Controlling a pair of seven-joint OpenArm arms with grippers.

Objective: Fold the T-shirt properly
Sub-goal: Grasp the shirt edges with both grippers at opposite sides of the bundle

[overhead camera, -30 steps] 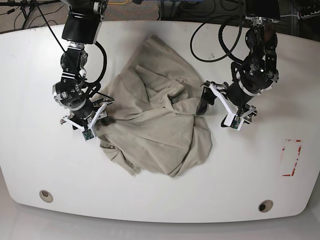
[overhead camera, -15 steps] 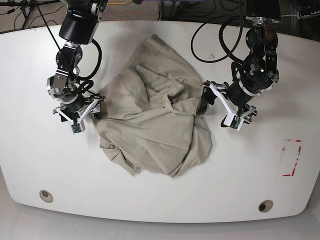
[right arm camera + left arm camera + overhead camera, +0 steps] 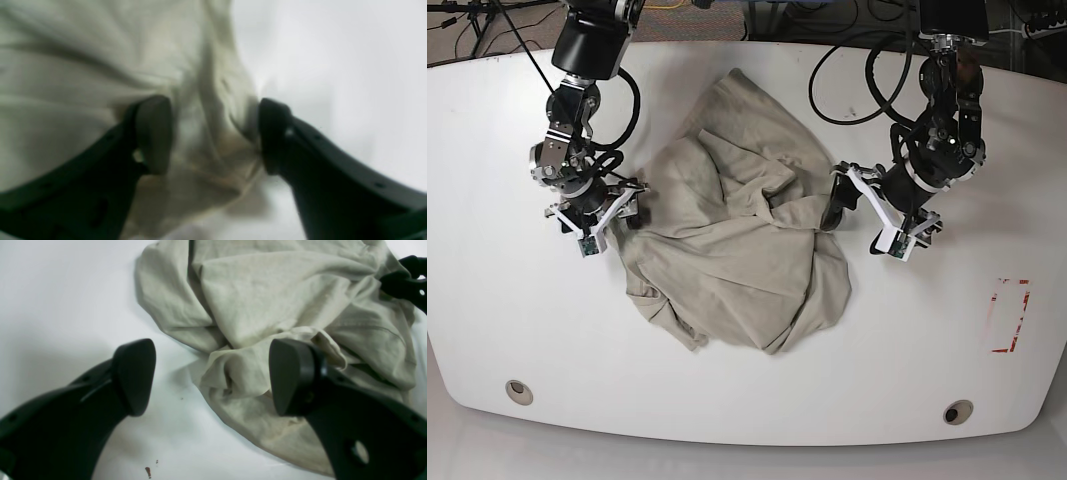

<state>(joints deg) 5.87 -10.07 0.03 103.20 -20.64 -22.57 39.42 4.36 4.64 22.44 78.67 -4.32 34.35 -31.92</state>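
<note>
The beige T-shirt [image 3: 737,240] lies crumpled in the middle of the white table [image 3: 927,330]. My left gripper [image 3: 839,204] is at the shirt's right edge and open. In the left wrist view [image 3: 211,376] one finger stands over bare table, the other over cloth, and a rumpled fold [image 3: 233,373] lies between them. My right gripper [image 3: 627,203] is at the shirt's left edge. The blurred right wrist view [image 3: 213,133] has its jaws apart, with a bunched ridge of the shirt [image 3: 206,110] between them.
A red rectangular marking [image 3: 1010,315] sits on the table at the right. Two round fittings [image 3: 519,391] [image 3: 958,411] lie near the front edge. Cables [image 3: 857,90] run along the back. Small dark-red specks [image 3: 147,471] dot the table by my left gripper.
My right arm swung out to the left, then came back up against the shirt's left edge, a little lower than a second ago. The left arm and the shirt have not moved.
</note>
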